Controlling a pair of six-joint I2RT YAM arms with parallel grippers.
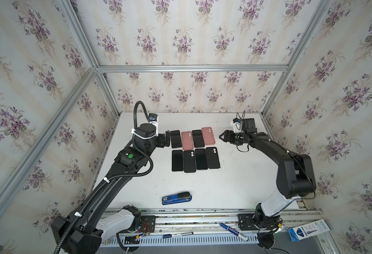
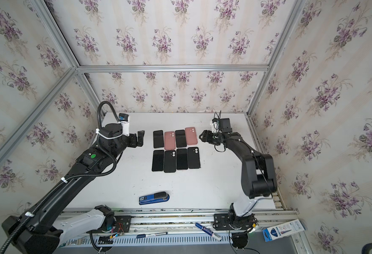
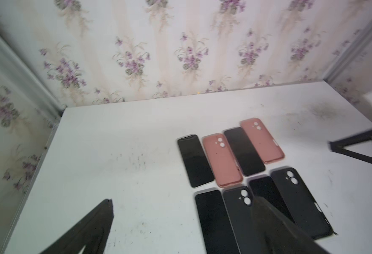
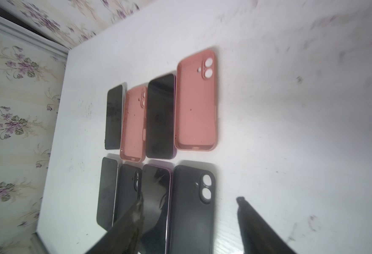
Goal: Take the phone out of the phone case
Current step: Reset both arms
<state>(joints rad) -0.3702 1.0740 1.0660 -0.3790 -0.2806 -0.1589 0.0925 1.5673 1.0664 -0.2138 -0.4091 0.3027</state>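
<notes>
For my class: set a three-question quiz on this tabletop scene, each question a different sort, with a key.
1. What colour are the two empty phone cases in the back row?
2. True or false: the left tool and right tool both hold nothing.
3. The blue stapler lies: A) between the rows B) alone, toward the front edge of the table C) in a tool.
Key: 1 pink; 2 true; 3 B.

Nothing here can be read from where I stand. The blue stapler (image 1: pixel 176 198) carries a pale label, and the marker (image 1: pixel 233 231) and the blue-and-white box (image 1: pixel 309 230) bear print, all too small to make out.
</notes>
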